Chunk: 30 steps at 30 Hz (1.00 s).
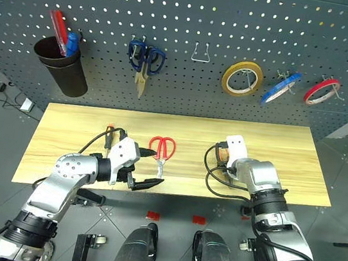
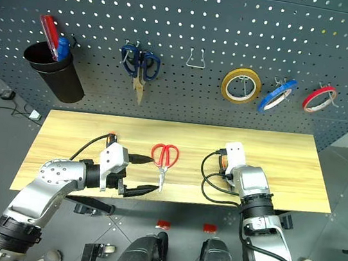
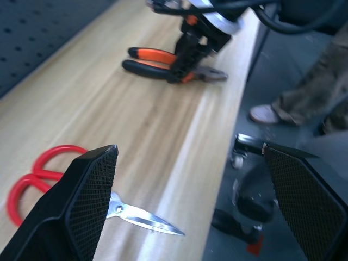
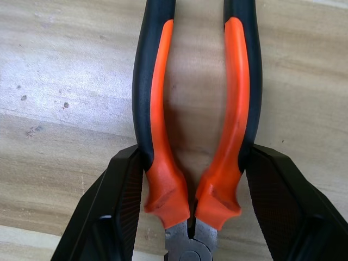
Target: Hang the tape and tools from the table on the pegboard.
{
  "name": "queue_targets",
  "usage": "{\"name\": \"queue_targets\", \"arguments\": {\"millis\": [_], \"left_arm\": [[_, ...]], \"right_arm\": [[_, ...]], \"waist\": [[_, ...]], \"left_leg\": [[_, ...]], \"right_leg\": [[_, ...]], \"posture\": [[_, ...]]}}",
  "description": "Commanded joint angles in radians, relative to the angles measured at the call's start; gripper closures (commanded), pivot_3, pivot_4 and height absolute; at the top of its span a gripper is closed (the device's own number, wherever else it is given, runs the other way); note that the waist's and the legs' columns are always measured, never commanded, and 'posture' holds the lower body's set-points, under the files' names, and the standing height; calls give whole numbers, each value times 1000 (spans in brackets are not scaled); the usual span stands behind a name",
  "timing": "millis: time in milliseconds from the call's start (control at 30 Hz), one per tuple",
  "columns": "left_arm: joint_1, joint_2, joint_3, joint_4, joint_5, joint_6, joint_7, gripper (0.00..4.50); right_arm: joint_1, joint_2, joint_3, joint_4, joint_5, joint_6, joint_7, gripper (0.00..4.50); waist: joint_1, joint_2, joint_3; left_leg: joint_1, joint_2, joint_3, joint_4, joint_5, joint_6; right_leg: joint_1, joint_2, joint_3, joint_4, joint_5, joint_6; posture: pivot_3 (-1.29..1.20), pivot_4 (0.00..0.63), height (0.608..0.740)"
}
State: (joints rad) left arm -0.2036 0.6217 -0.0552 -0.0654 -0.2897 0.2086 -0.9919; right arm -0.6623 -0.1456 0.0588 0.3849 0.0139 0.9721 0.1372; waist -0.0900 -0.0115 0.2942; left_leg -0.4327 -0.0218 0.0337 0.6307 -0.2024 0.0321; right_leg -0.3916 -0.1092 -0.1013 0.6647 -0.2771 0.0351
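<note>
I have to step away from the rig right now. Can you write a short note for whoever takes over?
Left tool: open, empty, over the table's front edge beside the red scissors.
Right tool: fingers against both handles of the pliers, which lie flat on the table.
Done: blue tape hangs on the pegboard.
Left: hang pliers, red scissors and the screwdriver lying behind the left arm.
</note>
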Motion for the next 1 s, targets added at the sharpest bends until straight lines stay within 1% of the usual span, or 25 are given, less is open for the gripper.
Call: {"name": "queue_targets", "arguments": {"millis": [33,133,200,233,300,367,400,467,567,633,733,800,900,1000], "left_arm": [[7,-28,108,-39,-55,-12,73,0],[33,-44,171,-75,-89,7,118,0],[69,-47,212,-110,-99,13,155,0],[85,-47,225,-127,-97,11,171,0],[111,-50,249,-158,-104,20,202,0],[127,-60,277,-203,-123,51,251,0],[130,-63,283,-218,-129,63,268,0],[128,-76,294,-253,-150,91,303,0],[121,-81,299,-307,-190,147,334,0],[110,-79,302,-324,-205,171,350,0],[45,-69,285,-324,-215,215,370,0],[16,-65,272,-319,-206,229,376,0],[-71,-80,261,-271,-196,246,405,0],[-102,-75,239,-247,-181,258,409,0]], "right_arm": [[63,-23,24,-309,-5,-40,16,1969],[144,-7,62,-545,-4,4,5,1969],[184,33,96,-709,-14,-17,-30,1969],[189,51,106,-758,-22,-53,-48,1969],[174,63,140,-815,-64,-183,-79,1969],[111,69,189,-828,-117,-347,-96,1969],[89,75,199,-822,-129,-396,-99,1969],[36,91,202,-781,-142,-474,-104,1969],[-77,117,191,-663,-144,-591,-103,1969],[-131,132,178,-588,-142,-651,-108,1969],[-264,158,148,-387,-136,-776,-127,1969],[-313,168,135,-301,-135,-840,-136,1969],[-429,181,108,-95,-137,-974,-165,1969],[-499,184,83,61,-134,-1070,-190,1969]], "waist": [[1,0,0],[-3,-1,0],[-11,-1,-1],[-15,-1,-1],[-22,-1,-1],[-22,-2,-1],[-22,-2,-1],[-22,-4,-3],[-21,-9,-5],[-20,-9,-6],[-17,-10,-6],[-16,-10,-6],[-14,-10,-6],[-11,-10,-6]], "left_leg": [[0,0,1,0,0,0],[-1,0,1,0,1,-3],[-1,1,2,-1,0,-5],[-1,1,2,-1,1,-6],[-1,1,2,-1,1,-6],[-1,1,2,-1,1,-6],[-1,1,2,-1,1,-6],[-1,1,3,0,1,-6],[-1,1,2,0,1,-7],[0,1,2,0,1,-7],[0,1,3,1,1,-7],[-1,1,2,2,1,-7],[-1,1,3,2,1,-7],[-1,1,4,2,2,-7]], "right_leg": [[-1,0,1,0,0,0],[-2,0,1,0,0,0],[-3,1,3,0,0,0],[-3,1,3,0,0,0],[-4,1,3,0,0,0],[-4,1,4,1,0,0],[-4,1,4,1,1,1],[-5,2,5,1,2,3],[-4,2,4,2,2,3],[-4,2,5,2,2,2],[-4,2,4,2,2,2],[-4,2,4,2,3,1],[-4,2,5,2,3,1],[-4,3,5,1,3,1]], "posture": [[-256,270,740],[-264,266,740],[-268,254,740],[-268,254,740],[-265,244,740],[-251,237,740],[-247,235,740],[-240,231,740],[-229,231,740],[-222,232,740],[-213,232,740],[-193,233,740],[-175,235,740],[-159,240,740]]}}
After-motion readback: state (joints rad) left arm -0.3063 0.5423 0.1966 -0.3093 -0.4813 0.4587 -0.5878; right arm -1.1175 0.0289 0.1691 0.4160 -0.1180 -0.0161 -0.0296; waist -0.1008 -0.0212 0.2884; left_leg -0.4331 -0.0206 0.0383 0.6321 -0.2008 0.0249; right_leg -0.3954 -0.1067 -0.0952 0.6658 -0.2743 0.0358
